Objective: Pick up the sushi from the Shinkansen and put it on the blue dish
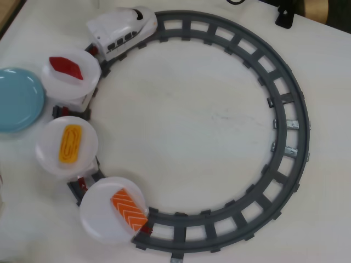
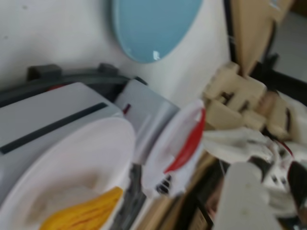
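The sushi (image 1: 129, 209), an orange piece with white chevrons, lies on the rearmost white plate (image 1: 98, 222) of the Shinkansen (image 1: 122, 30), at the lower left of the overhead view. The blue dish (image 1: 16, 98) sits empty at the left edge, beside the train; it also shows at the top of the wrist view (image 2: 153, 24). The sushi is out of the wrist view. My gripper is not in the overhead view. Blurred white parts at the lower right of the wrist view (image 2: 244, 196) may be it; how its jaws stand cannot be made out.
A dark red piece (image 1: 66, 67) and a yellow egg piece (image 1: 70, 143) lie on the other two white plates; both show in the wrist view, red (image 2: 187, 146) and yellow (image 2: 81, 213). A grey ring of track (image 1: 285, 109) circles the table. A black object (image 1: 285, 16) is at top right.
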{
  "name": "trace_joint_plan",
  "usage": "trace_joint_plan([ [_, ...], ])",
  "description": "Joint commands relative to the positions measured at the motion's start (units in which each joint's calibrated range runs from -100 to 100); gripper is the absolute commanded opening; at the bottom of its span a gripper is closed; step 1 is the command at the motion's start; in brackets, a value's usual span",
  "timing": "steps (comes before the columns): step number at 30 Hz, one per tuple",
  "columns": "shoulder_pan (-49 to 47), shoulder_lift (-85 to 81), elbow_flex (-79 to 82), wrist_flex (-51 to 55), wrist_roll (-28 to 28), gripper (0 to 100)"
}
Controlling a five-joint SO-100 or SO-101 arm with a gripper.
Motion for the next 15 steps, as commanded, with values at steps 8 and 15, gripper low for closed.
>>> trace_joint_plan([
  [8, 6.71, 24.68, -17.39, 2.75, -3.16, 8],
  [15, 19.82, 25.35, -21.44, 2.67, -12.36, 8],
])
